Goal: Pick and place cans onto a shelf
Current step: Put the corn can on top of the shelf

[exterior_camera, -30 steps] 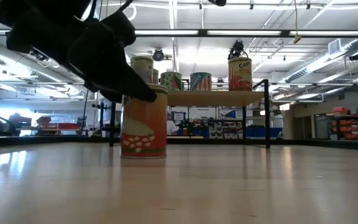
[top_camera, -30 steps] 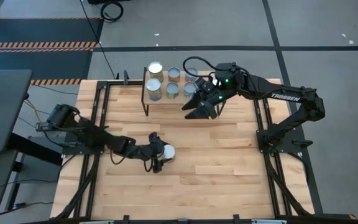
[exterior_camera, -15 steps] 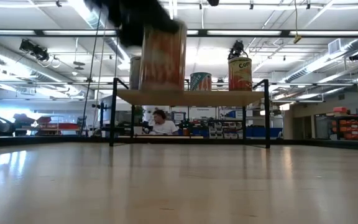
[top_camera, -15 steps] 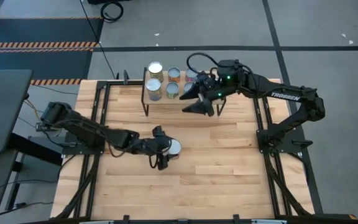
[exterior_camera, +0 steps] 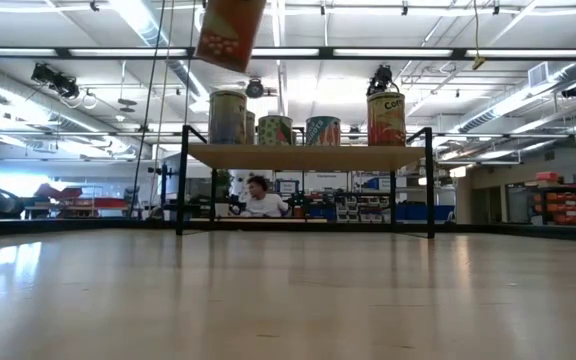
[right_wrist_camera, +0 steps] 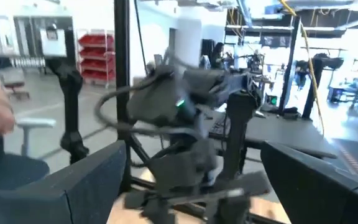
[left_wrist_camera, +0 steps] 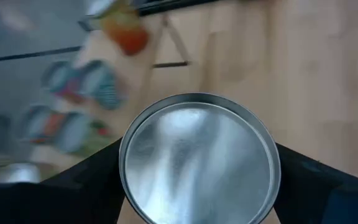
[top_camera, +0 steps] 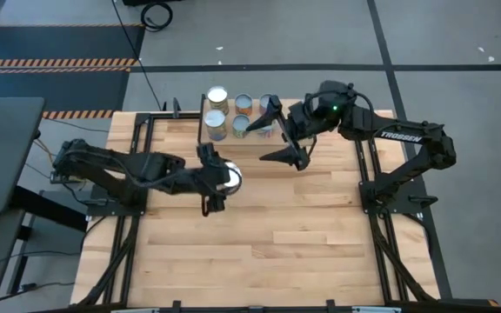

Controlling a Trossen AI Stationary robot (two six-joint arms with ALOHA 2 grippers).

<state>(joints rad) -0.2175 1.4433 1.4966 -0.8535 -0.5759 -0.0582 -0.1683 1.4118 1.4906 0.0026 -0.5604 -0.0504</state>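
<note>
A can [top_camera: 228, 177] w/ shiny round top is held clamped by the left gripper [top_camera: 218, 180], centre-left of the high view, raised off the table [top_camera: 303, 235]. In the low view, only its orange label [exterior_camera: 230, 33] is seen, tilted, at the top edge, above the shelf [exterior_camera: 308, 156]. In the left wrist view, the silver top [left_wrist_camera: 197, 158] is framed by dark fingers [left_wrist_camera: 86, 180] on both sides. Six more cans [top_camera: 217, 97] are seen on the shelf, top centre of the high view. The right gripper [top_camera: 277, 130] is held over the right front part of the shelf, jaws spread wide, nothing between them. A person [exterior_camera: 259, 197] is seen beneath the shelf in the low view, far back.
</note>
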